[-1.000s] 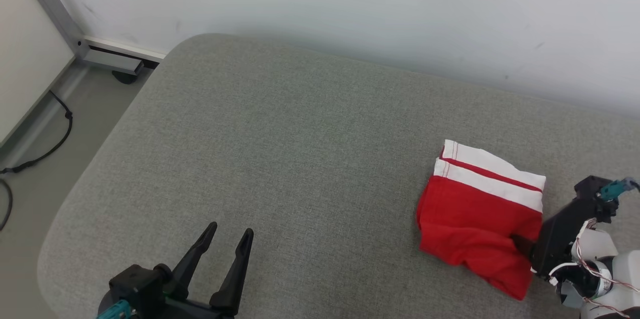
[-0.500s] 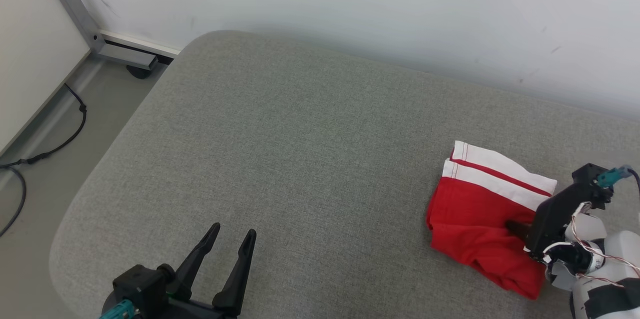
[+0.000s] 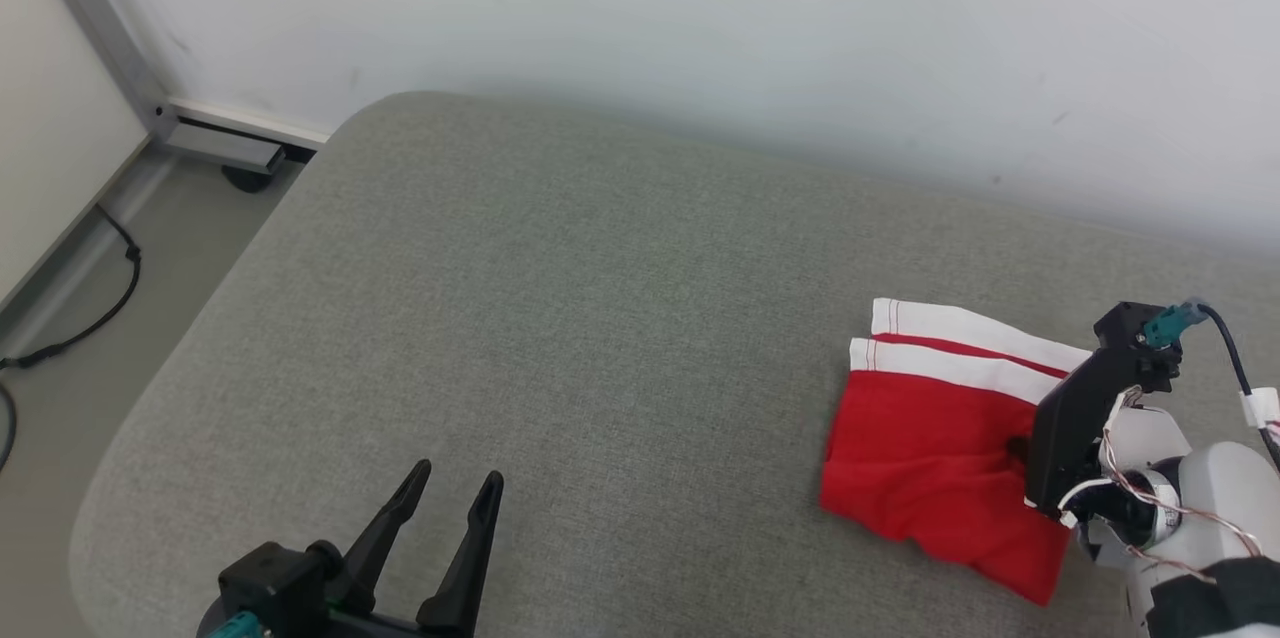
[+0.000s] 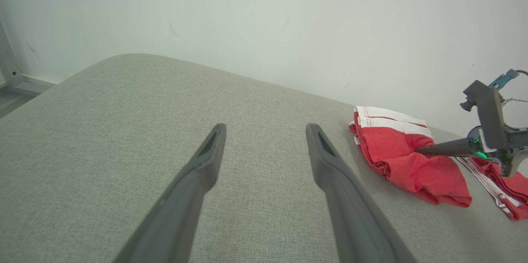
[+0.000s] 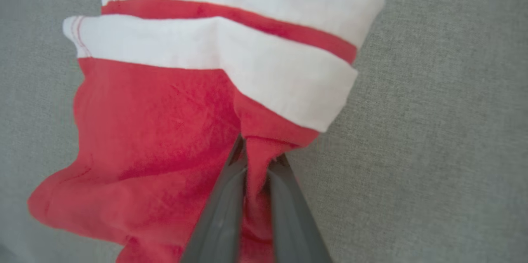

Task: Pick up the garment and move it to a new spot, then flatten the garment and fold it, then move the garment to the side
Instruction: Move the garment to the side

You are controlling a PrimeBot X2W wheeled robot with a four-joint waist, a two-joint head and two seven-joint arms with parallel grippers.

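Red cloth garment with two white bands [image 3: 930, 448] lies crumpled on the right part of a grey woven padded surface [image 3: 600, 318], near the far edge that meets the white wall [image 3: 700, 18]. The white bands point toward the wall and the red body spreads toward the robot. The right fingers [image 5: 222, 213] are clenched on a raised fold of the red cloth just below the nearer white band, and the pinched fabric bunches up between them. The rest of the garment rests on the surface. The left fingers [image 3: 385, 518] are spread apart and grasp nothing, hovering over bare grey fabric at the near left, well apart from the garment. In the left wrist view another red piece with white trim [image 4: 509, 201] lies beyond the right arm; I cannot tell whether it belongs to the same garment.
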